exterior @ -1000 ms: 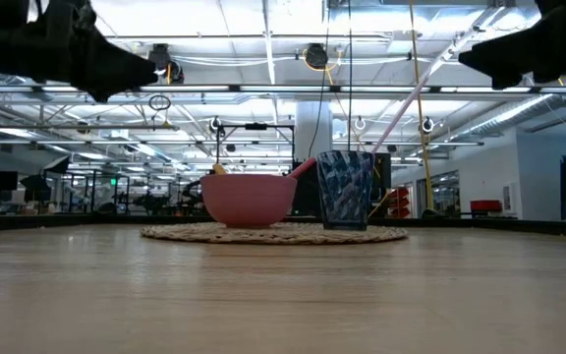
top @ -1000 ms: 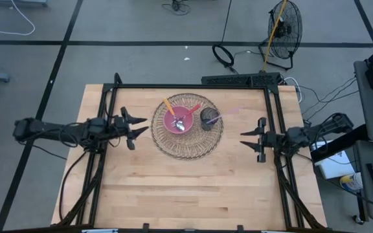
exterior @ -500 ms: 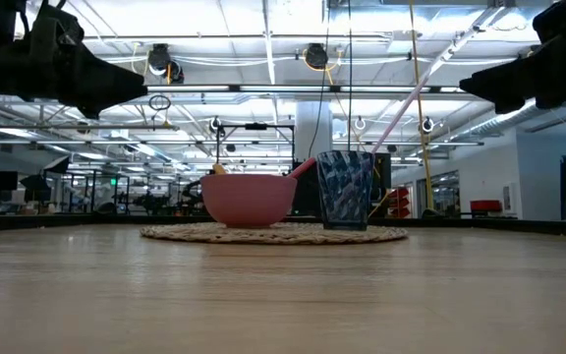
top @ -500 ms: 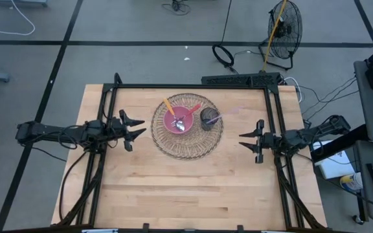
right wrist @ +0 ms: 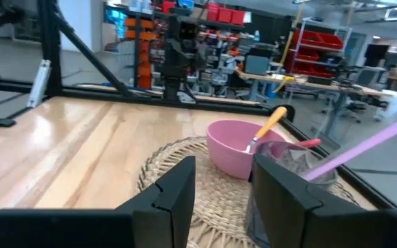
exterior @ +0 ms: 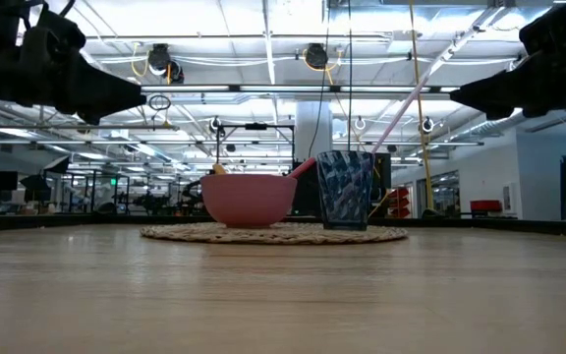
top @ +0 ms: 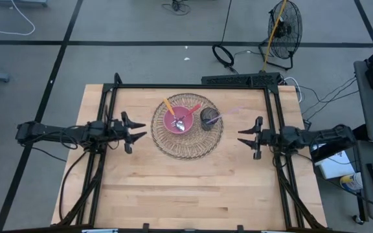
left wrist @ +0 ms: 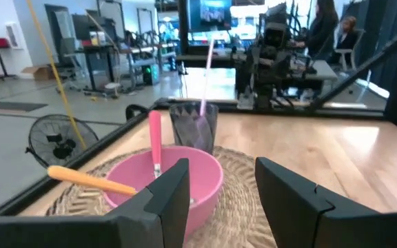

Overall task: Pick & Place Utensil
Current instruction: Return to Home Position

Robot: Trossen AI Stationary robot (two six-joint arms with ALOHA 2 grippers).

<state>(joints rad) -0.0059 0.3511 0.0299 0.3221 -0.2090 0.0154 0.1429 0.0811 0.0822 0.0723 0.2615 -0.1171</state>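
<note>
A pink bowl (top: 179,119) sits on a round woven mat (top: 187,126), holding an orange-handled utensil (top: 169,105), a pink-handled one (top: 193,109) and a spoon head (top: 180,125). Beside it on the mat stands a dark translucent cup (top: 208,117) with a pink straw (top: 228,112). My left gripper (top: 136,133) hovers open to the left of the mat, above the table. My right gripper (top: 243,137) hovers open to the right of the mat. In the left wrist view the bowl (left wrist: 174,180) and cup (left wrist: 194,125) lie ahead of the fingers; the right wrist view shows the bowl (right wrist: 238,146) and the cup (right wrist: 291,186).
A black frame (top: 193,86) runs along the table's far, left and right sides. Bare wood (top: 186,188) lies between the mat and the near edge. A fan (top: 283,26), cables and a desk stand on the floor beyond the table.
My left gripper has drawn back a little toward the table's left edge and come down slightly. My right gripper has moved a little toward the mat and lowered slightly. The bowl, cup and utensils have stayed put.
</note>
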